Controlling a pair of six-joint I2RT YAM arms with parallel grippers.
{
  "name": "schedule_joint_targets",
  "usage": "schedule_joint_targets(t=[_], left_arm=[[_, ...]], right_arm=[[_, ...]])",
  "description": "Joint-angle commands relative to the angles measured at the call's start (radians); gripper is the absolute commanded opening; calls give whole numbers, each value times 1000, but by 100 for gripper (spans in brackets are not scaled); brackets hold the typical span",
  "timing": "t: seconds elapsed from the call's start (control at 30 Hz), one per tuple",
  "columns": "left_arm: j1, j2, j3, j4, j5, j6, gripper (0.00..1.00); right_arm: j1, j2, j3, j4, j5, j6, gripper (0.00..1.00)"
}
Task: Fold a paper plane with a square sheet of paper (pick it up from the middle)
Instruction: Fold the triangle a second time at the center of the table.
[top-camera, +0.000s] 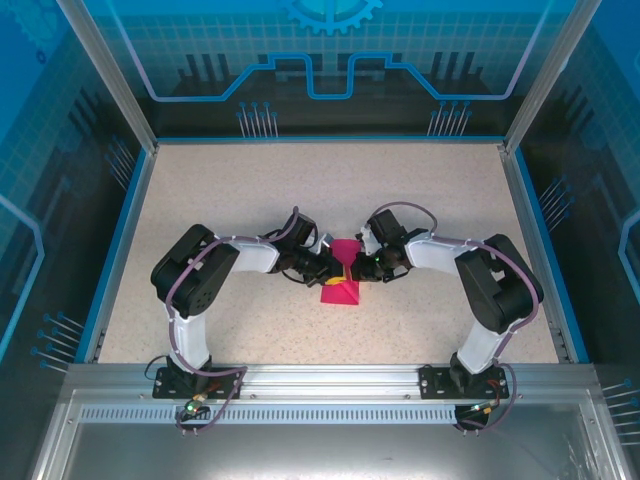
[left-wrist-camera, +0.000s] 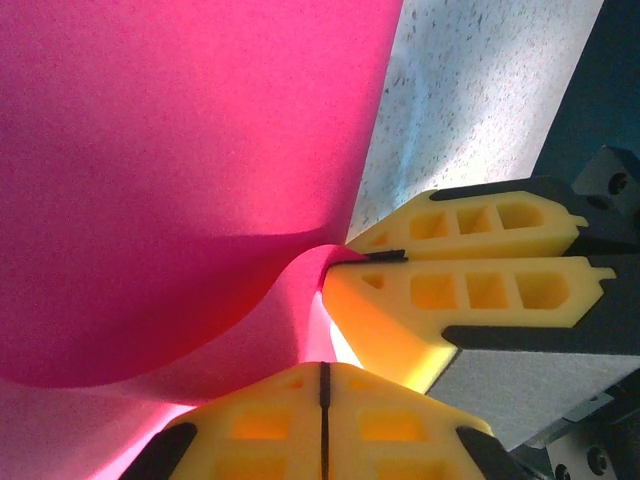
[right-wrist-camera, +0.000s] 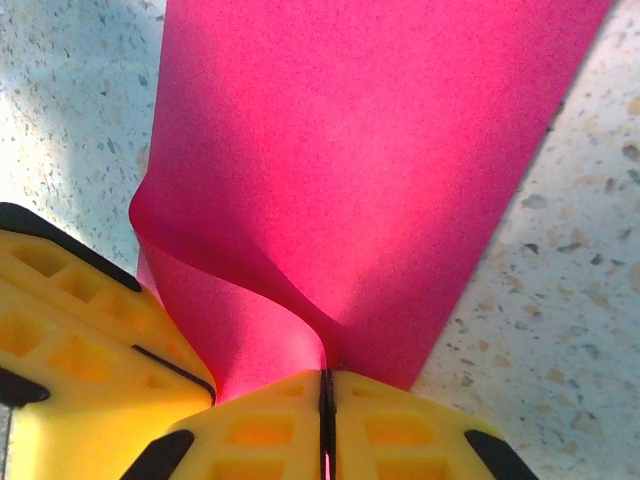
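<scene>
The square sheet of paper (top-camera: 340, 292) is magenta-pink and pinched at its middle into an hourglass shape above the table centre. My left gripper (top-camera: 330, 266) comes in from the left and my right gripper (top-camera: 362, 268) from the right, tips almost touching at the pinch. In the left wrist view the left gripper (left-wrist-camera: 323, 370) is shut, with the paper (left-wrist-camera: 180, 150) curving down to its tips. The right gripper's yellow fingers (left-wrist-camera: 470, 290) clamp the fold beside it. In the right wrist view the right gripper (right-wrist-camera: 325, 375) is shut on the gathered paper (right-wrist-camera: 360, 150), the left fingers (right-wrist-camera: 80, 370) close by.
The speckled beige table (top-camera: 250, 190) is bounded by a blue rim (top-camera: 118, 250) and transparent walls. An aluminium rail (top-camera: 330, 375) carrying both arm bases runs along the near edge.
</scene>
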Motion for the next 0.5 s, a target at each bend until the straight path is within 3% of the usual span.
schedule_joint_targets(t=[0.0,0.47], left_arm=[[-7,10,27,-26,-6,34,8],[-9,28,27,-26,-11,36,9]], right_arm=[[14,10,16,-25,10,-14,10],[17,17,26,-41,40,-18,10]])
